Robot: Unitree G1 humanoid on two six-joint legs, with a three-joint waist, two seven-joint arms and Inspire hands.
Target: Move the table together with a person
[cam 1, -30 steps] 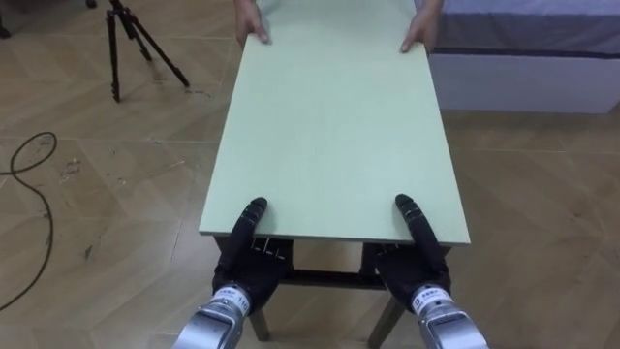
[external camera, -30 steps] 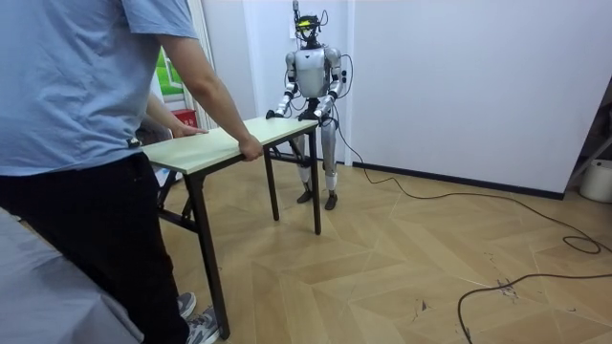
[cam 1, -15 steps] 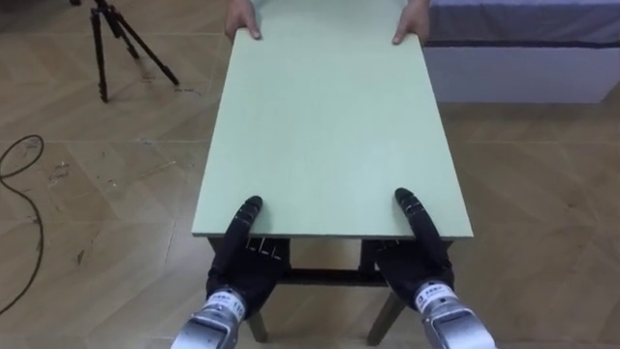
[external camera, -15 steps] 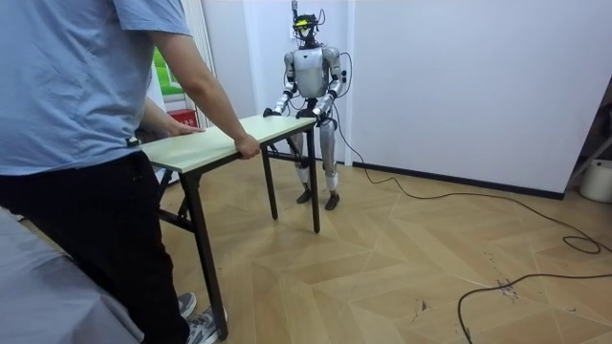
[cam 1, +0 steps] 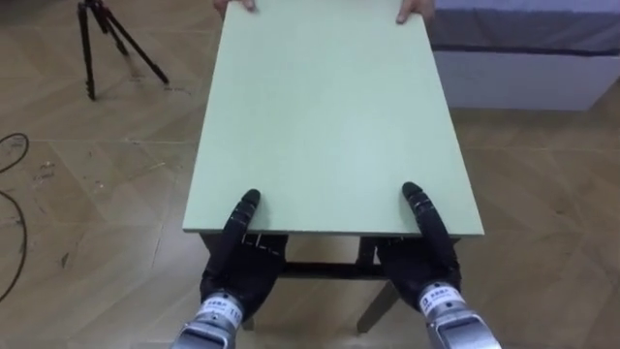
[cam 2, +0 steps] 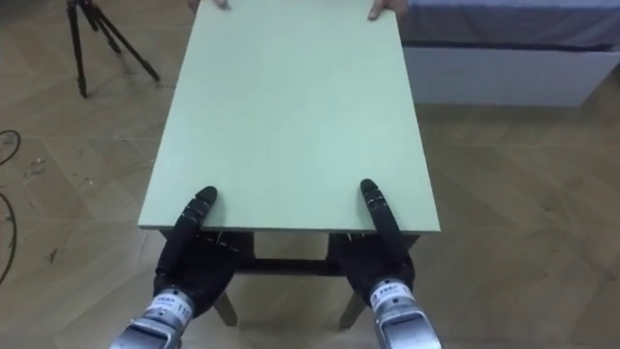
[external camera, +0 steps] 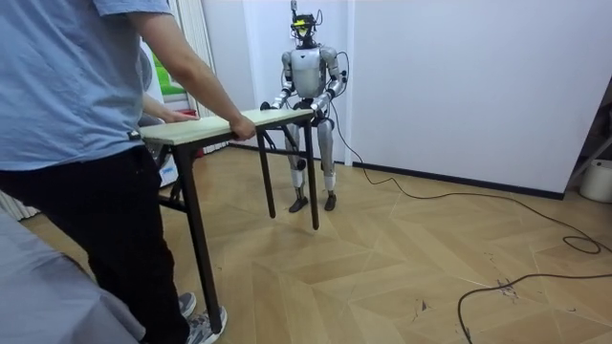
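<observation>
Presently the table (cam 1: 329,116) stands lengthwise between robot and person (external camera: 76,115), over the wood floor (cam 1: 87,223). The near short edge is taken by the robot and the far short edge by the person, with a person's hand (cam 1: 415,12) at each far corner.

The left hand (cam 1: 237,257) is set at the near edge towards the left corner. The right hand (cam 1: 426,252) is set towards the right corner, well apart from it. Part of each hand lies over the pale green top; the rest is tucked beneath the edge. Whether either hand is closed on the edge cannot be told.

In the room view the top is seen roughly level, with the robot upright at the end nearer the white wall (external camera: 459,76). Whether the legs are clear of the floor cannot be told.

Handling, judged: the top is stiff and flat on a dark frame (cam 1: 320,267), so no sag is expected. Weight is probably moderate, but the length makes it awkward and prone to swing. The top looks smooth, so slip at the edge is possible. The best hold is judged to be the short edge near both corners, hands wide, height matched to the partner's.

Surroundings: a tripod (cam 1: 97,39) is noted to the left and a bed (cam 1: 523,58) to the right, both near the far end.
</observation>
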